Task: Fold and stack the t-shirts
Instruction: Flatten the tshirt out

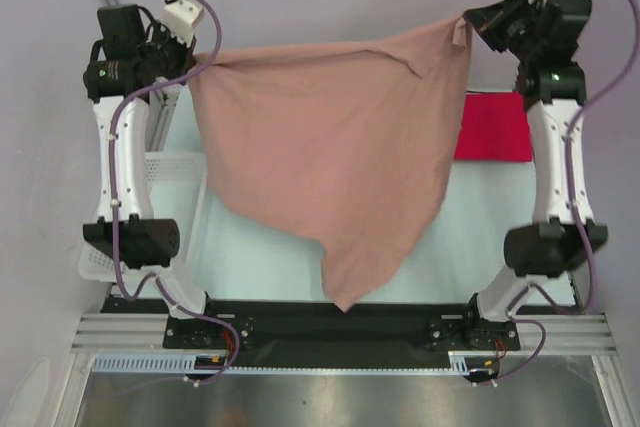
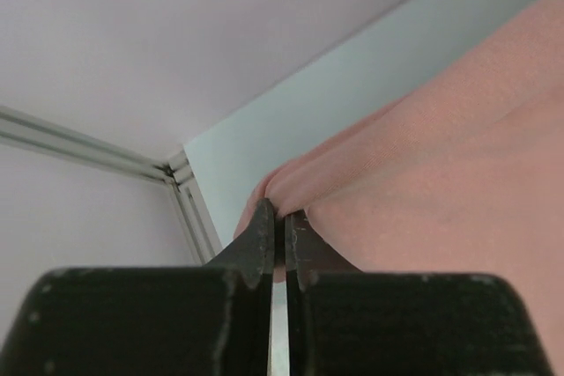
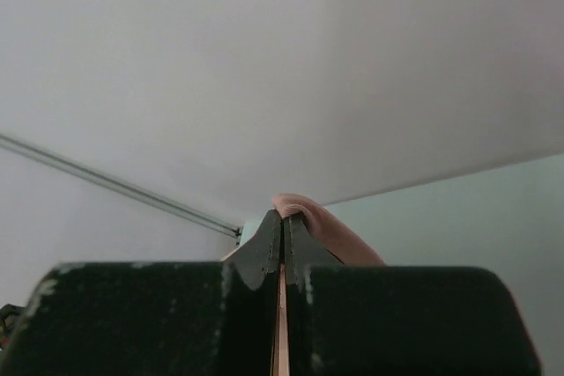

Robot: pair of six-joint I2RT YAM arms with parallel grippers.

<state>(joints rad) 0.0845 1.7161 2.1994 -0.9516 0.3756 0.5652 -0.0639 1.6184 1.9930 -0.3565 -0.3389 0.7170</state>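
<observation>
The dusty-pink t-shirt [image 1: 330, 152] hangs spread in the air between my two raised grippers, its lowest point near the front edge of the table. My left gripper [image 1: 197, 55] is shut on its left upper corner; in the left wrist view the cloth [image 2: 423, 182] bunches at the closed gripper [image 2: 282, 217]. My right gripper [image 1: 470, 19] is shut on the right upper corner; in the right wrist view a fold of the pink cloth [image 3: 330, 226] curls over the closed gripper [image 3: 282, 222]. A folded bright red t-shirt [image 1: 495, 127] lies on the table at the right. The black one is out of view.
A white plastic lattice basket [image 1: 160, 172] stands at the left of the table, partly behind the left arm. The pale table surface [image 1: 260, 257] shows below the hanging shirt. Metal frame rails run along the back wall.
</observation>
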